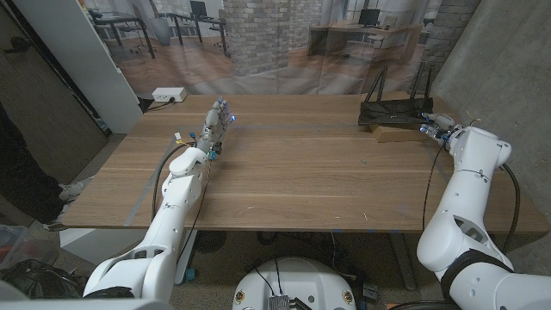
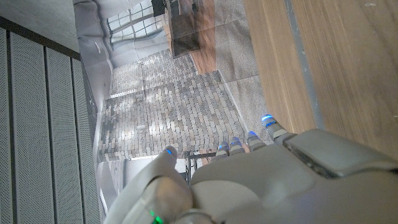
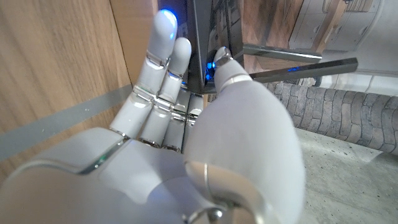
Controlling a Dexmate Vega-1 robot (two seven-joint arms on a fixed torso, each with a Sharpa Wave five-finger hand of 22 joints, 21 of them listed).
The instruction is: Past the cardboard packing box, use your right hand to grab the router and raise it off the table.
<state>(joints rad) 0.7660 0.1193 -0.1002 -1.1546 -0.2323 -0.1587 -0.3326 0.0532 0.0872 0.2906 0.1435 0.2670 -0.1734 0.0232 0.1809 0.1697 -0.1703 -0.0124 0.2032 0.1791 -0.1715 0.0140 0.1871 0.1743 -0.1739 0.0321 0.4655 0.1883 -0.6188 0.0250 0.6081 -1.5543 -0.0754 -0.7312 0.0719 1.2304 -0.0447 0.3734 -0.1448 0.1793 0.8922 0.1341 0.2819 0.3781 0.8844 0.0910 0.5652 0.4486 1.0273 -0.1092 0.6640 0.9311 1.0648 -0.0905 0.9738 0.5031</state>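
The black router [image 1: 394, 108], antennas upright, sits at the table's far right, just behind a low cardboard box [image 1: 392, 133]. My right hand [image 1: 437, 129] is at the right end of both, fingers stretched toward them. In the right wrist view the router's dark end [image 3: 202, 43] stands between my straight fingers [image 3: 163, 56] and my thumb, and I see no firm grip. The router looks level and not lifted. My left hand [image 1: 213, 125] is over the far middle-left of the table with fingers [image 2: 249, 142] extended, holding nothing.
A white power strip [image 1: 169, 94] lies on the table's far left corner. A grey concrete wall [image 1: 499, 60] rises close on the right, beside my right arm. The wooden table [image 1: 293, 172] spreads wide between my two arms.
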